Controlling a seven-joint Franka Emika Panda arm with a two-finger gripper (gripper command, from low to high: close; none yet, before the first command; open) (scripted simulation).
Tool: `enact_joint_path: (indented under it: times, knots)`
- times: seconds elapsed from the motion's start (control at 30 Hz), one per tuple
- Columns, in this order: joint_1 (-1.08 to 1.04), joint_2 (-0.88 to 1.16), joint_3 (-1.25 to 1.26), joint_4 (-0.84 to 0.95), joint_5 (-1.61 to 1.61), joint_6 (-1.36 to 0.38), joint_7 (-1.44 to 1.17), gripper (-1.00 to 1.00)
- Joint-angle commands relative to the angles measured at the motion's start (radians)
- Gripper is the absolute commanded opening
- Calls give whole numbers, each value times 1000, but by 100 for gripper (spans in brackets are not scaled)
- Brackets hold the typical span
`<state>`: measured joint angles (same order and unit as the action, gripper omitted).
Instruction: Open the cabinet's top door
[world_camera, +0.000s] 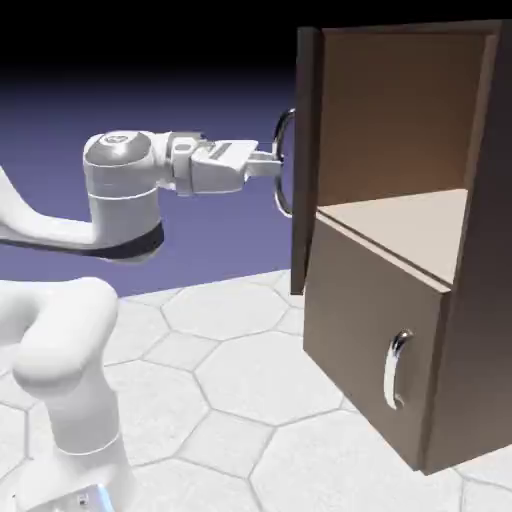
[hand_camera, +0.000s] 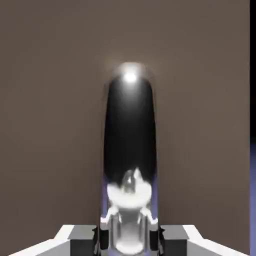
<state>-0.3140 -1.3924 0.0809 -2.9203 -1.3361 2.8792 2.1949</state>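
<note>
Tool (world_camera: 272, 160) clamped on the top door's (world_camera: 306, 150) chrome handle (world_camera: 283, 165); we judge the handle rigid, slick, the only grip point on a hinged panel.

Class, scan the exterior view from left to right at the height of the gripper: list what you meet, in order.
White arm → gripper → chrome handle → top door, swung open and seen edge-on → cabinet with its tan shelf.
</note>
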Motion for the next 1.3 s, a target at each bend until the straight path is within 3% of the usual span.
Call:
enact_joint_path:
  times: [0.0,0.3,0.6,1.27]
  knots:
    - [25,-25,16,-11,40,-45,-26,-100]
    - [209,-193,257,-32,345,-436,-141,-100]
    - [270,-208,581,96,610,-823,-154,-100]
    - [-178,-100,1019,788,910,-1561,-199,-100]
